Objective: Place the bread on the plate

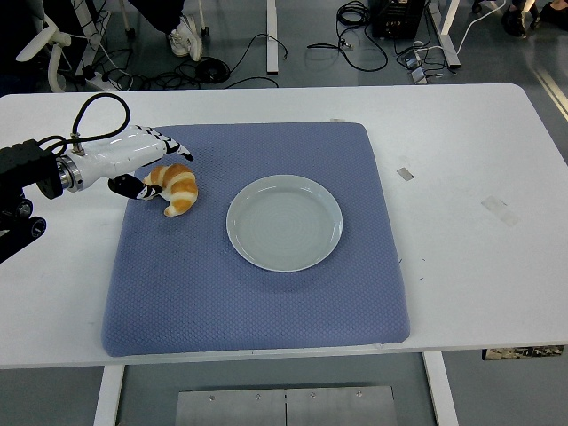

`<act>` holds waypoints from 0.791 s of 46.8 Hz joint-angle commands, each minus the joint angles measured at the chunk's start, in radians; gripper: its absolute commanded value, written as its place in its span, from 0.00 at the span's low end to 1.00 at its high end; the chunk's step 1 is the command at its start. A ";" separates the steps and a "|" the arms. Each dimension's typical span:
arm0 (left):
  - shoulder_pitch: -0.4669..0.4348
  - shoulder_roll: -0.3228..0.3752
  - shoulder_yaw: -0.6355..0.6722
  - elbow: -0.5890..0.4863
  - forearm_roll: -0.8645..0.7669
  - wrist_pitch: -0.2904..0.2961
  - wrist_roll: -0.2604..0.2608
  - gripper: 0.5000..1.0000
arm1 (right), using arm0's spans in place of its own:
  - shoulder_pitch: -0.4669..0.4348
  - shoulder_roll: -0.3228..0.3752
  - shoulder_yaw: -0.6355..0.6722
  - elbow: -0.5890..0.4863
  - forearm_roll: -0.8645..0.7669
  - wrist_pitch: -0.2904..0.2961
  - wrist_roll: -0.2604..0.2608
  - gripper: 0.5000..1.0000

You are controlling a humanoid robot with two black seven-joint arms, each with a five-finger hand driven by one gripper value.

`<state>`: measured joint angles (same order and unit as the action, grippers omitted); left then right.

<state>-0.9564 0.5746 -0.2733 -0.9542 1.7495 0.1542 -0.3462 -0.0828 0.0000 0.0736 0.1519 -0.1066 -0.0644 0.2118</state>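
A golden croissant [178, 189] lies on the blue mat [257, 293], left of the empty pale plate [284, 222]. In the head view my left hand [160, 170], white with black-patterned fingers [174, 147], reaches in from the left edge right beside the croissant. The fingers stretch out over the bread's upper left and the thumb [133, 187] lies against its left end. The hand is open, not closed around the bread. My right arm does not show.
The mat covers the middle of the white table [470, 160]. Small tape marks [405, 173] sit on the table to the right of the mat. Cables and chair legs lie on the floor beyond the far edge.
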 commanded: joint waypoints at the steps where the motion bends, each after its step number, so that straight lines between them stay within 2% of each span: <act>1: -0.002 0.001 0.000 0.000 -0.001 -0.005 -0.002 0.63 | 0.000 0.000 0.000 0.000 0.001 0.000 0.000 1.00; 8: -0.001 -0.001 0.000 -0.002 -0.001 -0.024 -0.002 0.63 | 0.000 0.000 0.000 0.000 0.001 0.000 0.000 1.00; 31: 0.004 -0.006 0.014 0.000 -0.002 -0.031 0.001 0.62 | 0.000 0.000 0.000 0.000 0.001 0.000 0.000 1.00; 35: 0.007 -0.006 0.016 0.002 -0.002 -0.031 0.001 0.56 | 0.000 0.000 0.000 0.000 -0.001 0.000 0.000 1.00; 37: 0.008 -0.006 0.017 0.003 -0.002 -0.031 0.000 0.47 | 0.000 0.000 0.000 0.000 -0.001 0.000 0.000 1.00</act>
<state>-0.9515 0.5691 -0.2579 -0.9528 1.7472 0.1227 -0.3453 -0.0828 0.0000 0.0736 0.1519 -0.1067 -0.0646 0.2117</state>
